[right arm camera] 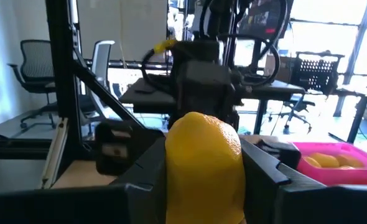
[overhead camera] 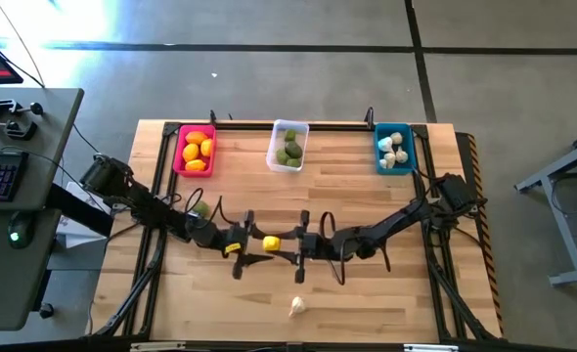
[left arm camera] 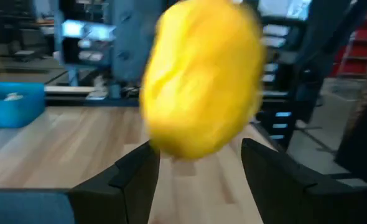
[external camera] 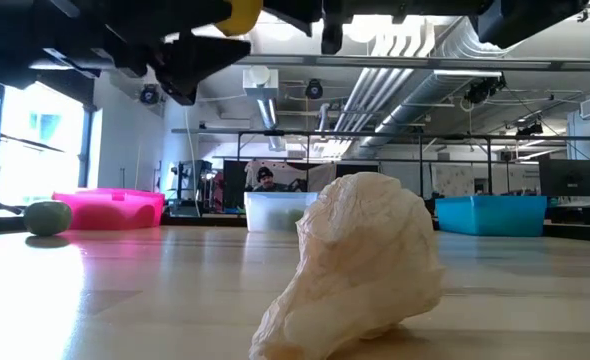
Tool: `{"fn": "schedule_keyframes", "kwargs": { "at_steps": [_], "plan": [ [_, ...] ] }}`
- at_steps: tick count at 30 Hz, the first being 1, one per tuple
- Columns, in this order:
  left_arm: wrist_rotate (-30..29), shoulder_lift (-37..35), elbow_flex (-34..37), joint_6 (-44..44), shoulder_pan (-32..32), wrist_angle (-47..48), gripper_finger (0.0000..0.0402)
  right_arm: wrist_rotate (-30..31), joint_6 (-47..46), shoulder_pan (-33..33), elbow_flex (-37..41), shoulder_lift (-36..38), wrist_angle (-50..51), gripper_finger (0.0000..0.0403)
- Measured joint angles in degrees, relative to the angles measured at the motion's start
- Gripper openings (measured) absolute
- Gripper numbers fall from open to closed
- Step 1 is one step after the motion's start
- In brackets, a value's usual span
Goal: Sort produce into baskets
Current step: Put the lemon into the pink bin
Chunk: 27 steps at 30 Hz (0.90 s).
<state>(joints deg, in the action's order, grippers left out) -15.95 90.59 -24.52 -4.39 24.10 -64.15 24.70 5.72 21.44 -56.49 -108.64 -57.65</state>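
A yellow lemon-like fruit (overhead camera: 269, 242) hangs above the table's middle between my two grippers. My right gripper (right arm camera: 205, 183) is shut on it. My left gripper (left arm camera: 199, 171) faces it from the table's left, open, with the fruit (left arm camera: 202, 78) just past its fingertips. A green fruit (overhead camera: 200, 207) and a whitish garlic bulb (overhead camera: 296, 306) lie on the table. At the far edge stand the pink basket (overhead camera: 178, 147) with yellow and orange fruits, the clear basket (overhead camera: 274, 156) with green ones, and the teal basket (overhead camera: 378, 147) with garlic bulbs. My right gripper pinches the yellow fruit between its two fingers, which press on its two opposite sides (right arm camera: 171, 168). The fingers lie level and come from the table's right. The fruit is lifted clear of the table.
The garlic bulb (external camera: 355, 265) lies near the table's front edge, below the grippers. The green fruit (external camera: 47, 217) rests by the left arm. A desk with a keyboard (overhead camera: 0, 176) stands left of the table. A person (external camera: 265, 178) sits in the room beyond.
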Motion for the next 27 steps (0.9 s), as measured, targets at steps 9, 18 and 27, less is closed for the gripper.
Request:
{"fn": "schedule_keyframes", "kwargs": {
  "at_steps": [9, 18, 27],
  "plan": [
    [0.18, 0.0, -2.34, -0.51, -0.03, 0.25, 0.0214, -1.26, -1.95, -0.22, -0.02, 0.0, 0.73, 0.012],
    [0.09, 0.0, -3.32, -0.02, -0.03, 0.4, 0.0203, -1.33, -3.1, -0.22, -0.02, -0.11, 0.9, 0.0121],
    [0.95, 0.0, -3.35, 1.72, -0.03, 0.89, 0.0121, -1.54, -4.21, -0.29, -0.02, -0.15, 1.38, 0.0172]
  ]
}}
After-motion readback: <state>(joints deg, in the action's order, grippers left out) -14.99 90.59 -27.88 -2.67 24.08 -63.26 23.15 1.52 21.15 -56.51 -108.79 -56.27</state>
